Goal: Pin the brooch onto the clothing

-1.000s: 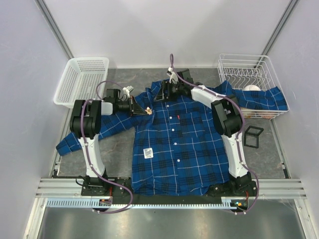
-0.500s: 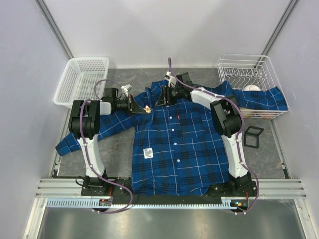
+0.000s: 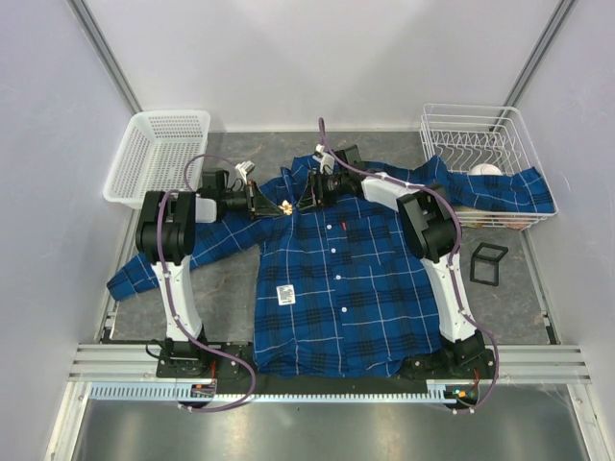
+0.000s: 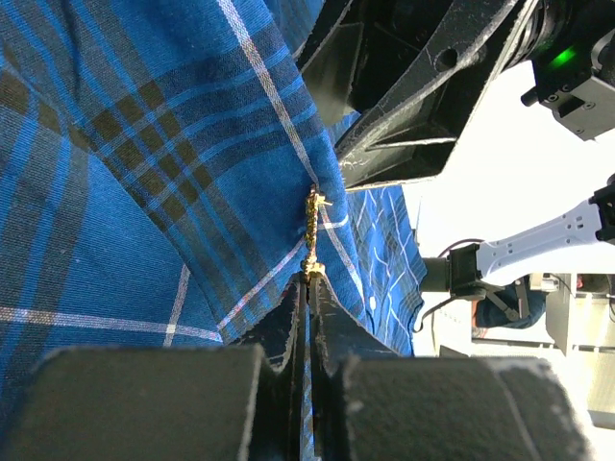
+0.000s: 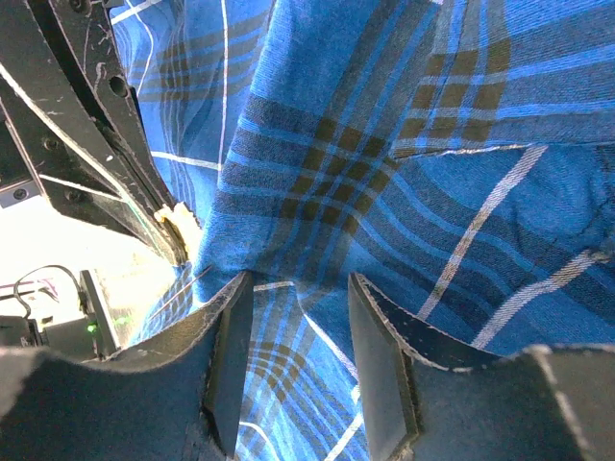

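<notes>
1. Shirt point(image 3: 336, 269) of blue plaid lies flat on the table point(image 3: 231, 279), collar away from the arm bases.
2. Left claw point(image 4: 309, 288) is clamped on the gold brooch point(image 4: 312, 230), held edge-on against the shirt's fabric near the collar.
3. Right claw point(image 5: 293, 336), jaws partly apart, straddles a raised fold of the shirt just beside the brooch.

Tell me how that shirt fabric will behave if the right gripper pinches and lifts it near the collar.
Probably floppy: the shirt already folds and creases between the right gripper fingers. It likely drapes rather than holds shape; one sleeve hangs limp into the wire basket. Lifting may tug cloth under the brooch.
</notes>
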You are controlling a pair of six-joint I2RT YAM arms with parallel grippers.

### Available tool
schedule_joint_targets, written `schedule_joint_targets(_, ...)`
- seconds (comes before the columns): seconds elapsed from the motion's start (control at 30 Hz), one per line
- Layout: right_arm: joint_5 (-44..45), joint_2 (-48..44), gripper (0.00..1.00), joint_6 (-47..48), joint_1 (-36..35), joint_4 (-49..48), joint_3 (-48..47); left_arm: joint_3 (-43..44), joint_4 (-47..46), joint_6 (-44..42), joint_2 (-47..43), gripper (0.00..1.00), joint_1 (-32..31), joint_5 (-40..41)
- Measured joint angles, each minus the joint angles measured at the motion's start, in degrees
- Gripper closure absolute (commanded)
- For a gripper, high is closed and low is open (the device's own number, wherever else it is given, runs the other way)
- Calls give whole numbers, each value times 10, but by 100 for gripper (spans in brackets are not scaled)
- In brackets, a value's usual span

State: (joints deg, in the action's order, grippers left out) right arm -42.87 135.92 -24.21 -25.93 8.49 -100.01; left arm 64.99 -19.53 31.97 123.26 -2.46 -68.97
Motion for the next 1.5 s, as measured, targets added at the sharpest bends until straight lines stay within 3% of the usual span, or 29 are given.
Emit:
schedule_joint_targets(0.73,-36,0,43,-48,0,-69,0,0,-16,13,9,98,0,-7)
schedule_joint_targets(1.03,-36,0,51,-48,-8,-76,0,0,-17,13,9,98,-3,-8)
schedule_joint_targets(1.5,-32,0,53,-42,-11,-66,0,0,-34,30,9,98,-17,-16)
